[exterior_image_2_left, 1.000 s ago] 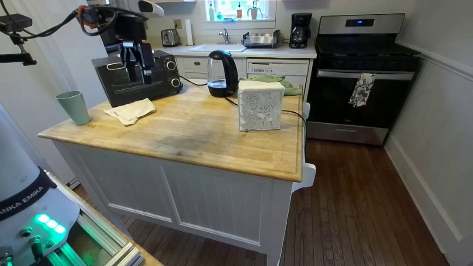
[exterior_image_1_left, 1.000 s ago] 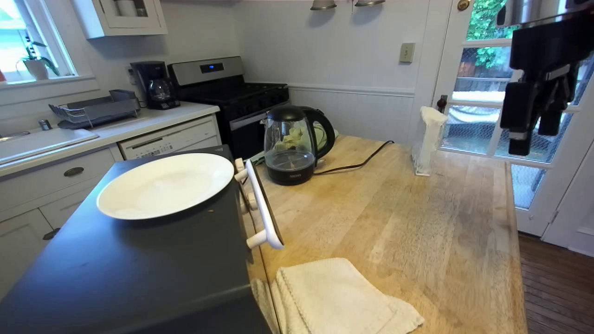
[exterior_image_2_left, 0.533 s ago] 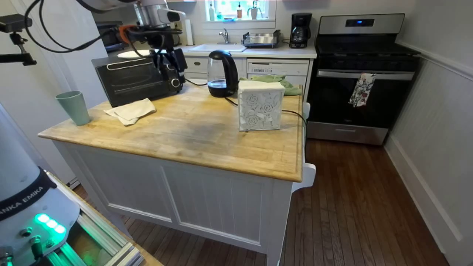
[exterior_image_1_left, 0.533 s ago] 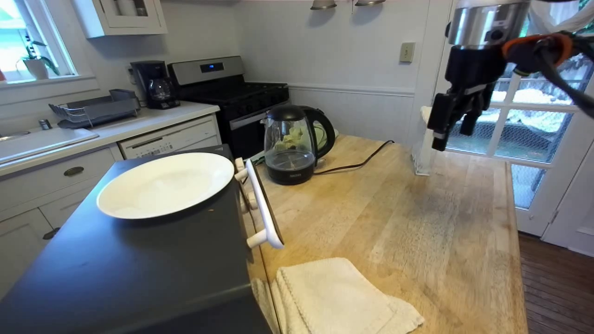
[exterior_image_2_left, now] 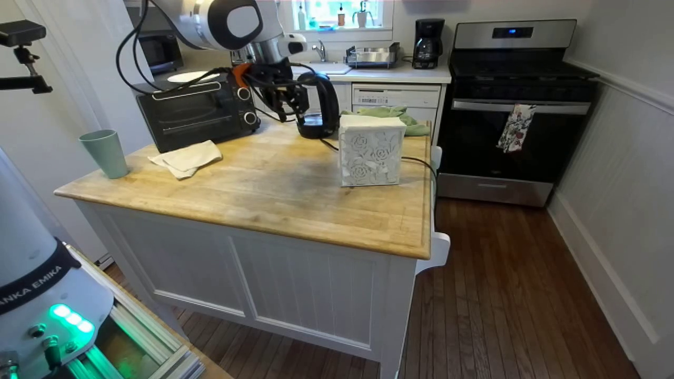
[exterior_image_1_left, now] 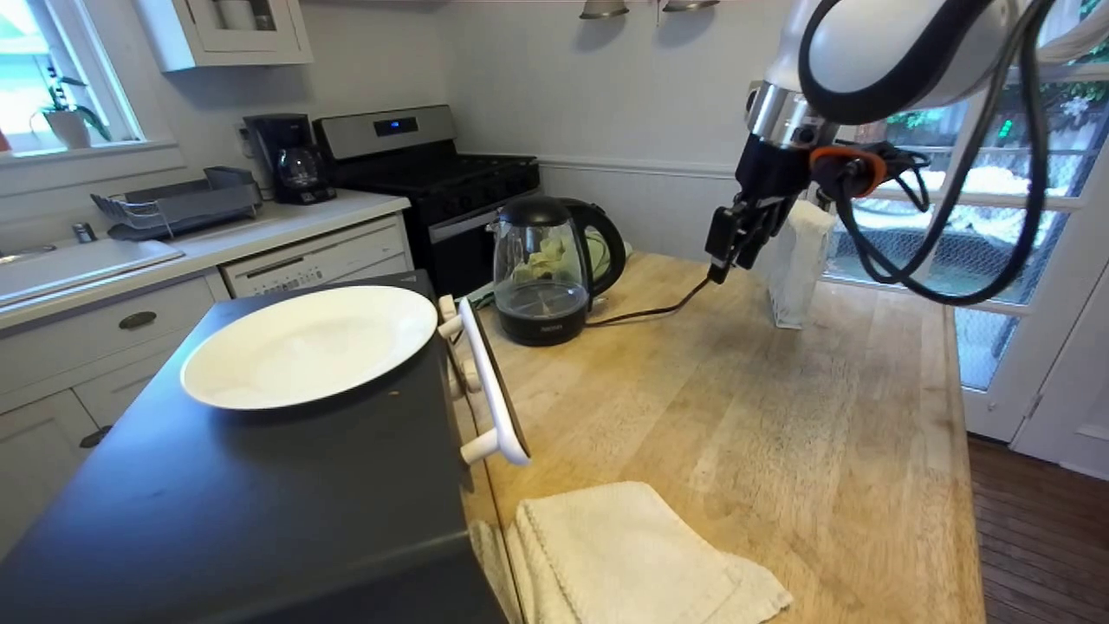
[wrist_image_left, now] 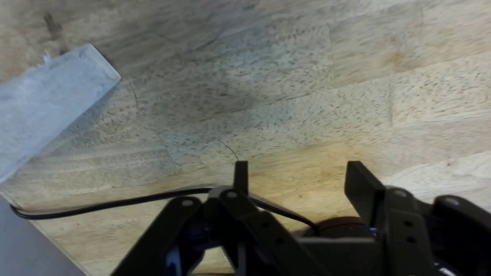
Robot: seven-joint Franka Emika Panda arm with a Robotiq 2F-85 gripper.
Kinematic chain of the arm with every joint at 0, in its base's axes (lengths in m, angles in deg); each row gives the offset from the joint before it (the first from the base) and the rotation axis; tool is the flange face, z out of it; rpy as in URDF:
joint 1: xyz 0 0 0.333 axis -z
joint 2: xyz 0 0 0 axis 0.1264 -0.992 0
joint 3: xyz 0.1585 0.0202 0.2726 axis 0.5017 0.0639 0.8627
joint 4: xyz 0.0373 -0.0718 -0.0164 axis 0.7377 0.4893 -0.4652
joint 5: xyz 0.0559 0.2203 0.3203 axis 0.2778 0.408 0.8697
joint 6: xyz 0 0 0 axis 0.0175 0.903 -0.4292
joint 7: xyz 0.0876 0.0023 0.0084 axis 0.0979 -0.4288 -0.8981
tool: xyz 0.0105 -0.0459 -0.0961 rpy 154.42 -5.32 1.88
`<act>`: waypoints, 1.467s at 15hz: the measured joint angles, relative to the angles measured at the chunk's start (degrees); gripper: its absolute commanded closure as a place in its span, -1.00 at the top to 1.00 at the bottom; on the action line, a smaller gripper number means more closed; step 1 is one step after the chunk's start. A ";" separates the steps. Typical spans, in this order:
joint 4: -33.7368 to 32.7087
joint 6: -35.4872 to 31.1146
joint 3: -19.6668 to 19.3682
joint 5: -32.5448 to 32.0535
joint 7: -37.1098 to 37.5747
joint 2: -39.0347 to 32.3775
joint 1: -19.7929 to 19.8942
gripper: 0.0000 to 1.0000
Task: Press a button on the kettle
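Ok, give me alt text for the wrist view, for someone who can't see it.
The robot's open, empty pincer above a wooden tabletop. A black cord passes behind the pincer toward the kettle, whose dark rounded edge shows at the bottom; a white box is cut off at the left.

The arm (exterior_image_1_left: 892, 43) is smooth and white, with broad, curved black trim (exterior_image_1_left: 849, 106). A shiny silver collar (exterior_image_1_left: 777, 119) joins it to the black gripper (wrist_image_left: 295, 176), whose blunt, square-cut fingers (wrist_image_left: 362, 188) bear round grey screws (wrist_image_left: 400, 193). Near the collar are an orange ring (exterior_image_2_left: 240, 75) and thick, looping black cables (exterior_image_1_left: 1037, 156). Off the near left corner of the desk (exterior_image_2_left: 279, 184), the pale base (exterior_image_2_left: 79, 292) has a black band (exterior_image_2_left: 31, 284) lettered in white, "EMIKA" legible, with three lights (exterior_image_2_left: 72, 318) glowing green and dark round sockets (exterior_image_2_left: 37, 330) beside them.
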 measured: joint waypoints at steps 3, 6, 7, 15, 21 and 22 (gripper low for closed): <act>-4.51 -3.58 1.44 5.90 -8.00 -6.97 0.52 -0.67; -9.41 -6.68 6.62 15.09 -16.04 -12.60 4.38 -0.59; -10.38 -6.68 7.47 15.61 -16.84 -13.46 5.22 -0.74; -10.52 -7.58 7.51 15.37 -16.32 -13.77 5.10 -1.00; -13.04 -15.39 7.62 15.30 -12.46 -18.10 5.13 -1.00; -13.71 -16.05 7.60 15.05 -11.47 -19.11 5.12 -1.00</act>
